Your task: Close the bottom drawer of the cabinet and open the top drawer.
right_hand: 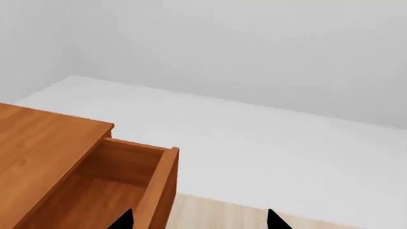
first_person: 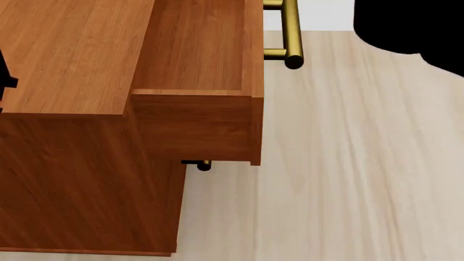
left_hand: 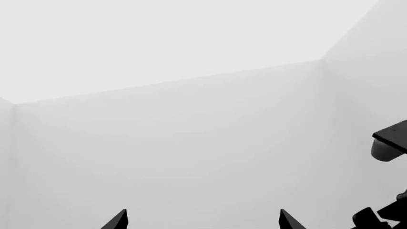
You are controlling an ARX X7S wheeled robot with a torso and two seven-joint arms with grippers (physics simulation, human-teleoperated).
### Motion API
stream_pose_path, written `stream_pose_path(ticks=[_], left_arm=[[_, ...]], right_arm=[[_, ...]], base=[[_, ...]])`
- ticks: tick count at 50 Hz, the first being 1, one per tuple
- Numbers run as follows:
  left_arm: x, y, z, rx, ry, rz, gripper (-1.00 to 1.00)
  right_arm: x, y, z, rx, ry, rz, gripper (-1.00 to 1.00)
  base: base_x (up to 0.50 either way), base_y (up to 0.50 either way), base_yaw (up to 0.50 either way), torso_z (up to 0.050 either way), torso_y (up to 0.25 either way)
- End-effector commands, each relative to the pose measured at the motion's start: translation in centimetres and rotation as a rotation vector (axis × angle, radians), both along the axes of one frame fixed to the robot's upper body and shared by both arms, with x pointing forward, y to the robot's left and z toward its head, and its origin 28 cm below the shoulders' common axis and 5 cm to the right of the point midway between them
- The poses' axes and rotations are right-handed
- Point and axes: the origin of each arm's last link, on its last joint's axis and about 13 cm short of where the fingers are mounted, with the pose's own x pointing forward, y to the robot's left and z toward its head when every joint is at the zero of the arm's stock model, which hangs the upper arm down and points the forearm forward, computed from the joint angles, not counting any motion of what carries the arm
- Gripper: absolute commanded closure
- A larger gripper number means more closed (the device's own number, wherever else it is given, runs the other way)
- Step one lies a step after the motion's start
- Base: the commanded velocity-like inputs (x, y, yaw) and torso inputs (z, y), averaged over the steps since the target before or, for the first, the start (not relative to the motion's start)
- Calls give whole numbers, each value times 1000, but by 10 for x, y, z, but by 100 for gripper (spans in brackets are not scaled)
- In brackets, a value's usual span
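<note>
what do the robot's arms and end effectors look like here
Little shows. Each wrist view catches two black, pointed, wedge-shaped fingertips of its own end effector. In the head view an arm is a plain black silhouette. No cables or markings are visible.

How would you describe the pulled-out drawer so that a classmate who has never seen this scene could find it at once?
Find the reddish-brown wooden cabinet on the pale plank floor. Just under its flat top, the top drawer juts out as an open, empty box. Its brass bar handle shows in part, whereas only a handle end peeks out below it.
</note>
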Motion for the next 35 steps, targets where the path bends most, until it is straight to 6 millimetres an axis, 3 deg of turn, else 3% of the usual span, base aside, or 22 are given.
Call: stream_pose_path(ticks=[1, 21, 35], left_arm=[[-1, 0, -1, 0, 0, -2, -100], [0, 1, -3, -9, 6, -3, -100], [-3, 7, -5, -24, 2, 9, -100]], right_arm=[[5, 7, 19, -119, 44, 24, -100], [11, 29, 61, -399, 108, 79, -100], [21, 43, 68, -529, 153, 89, -100]], base=[[0, 0, 0, 0, 0], [0, 0, 0, 0, 0], [0, 0, 0, 0, 0]])
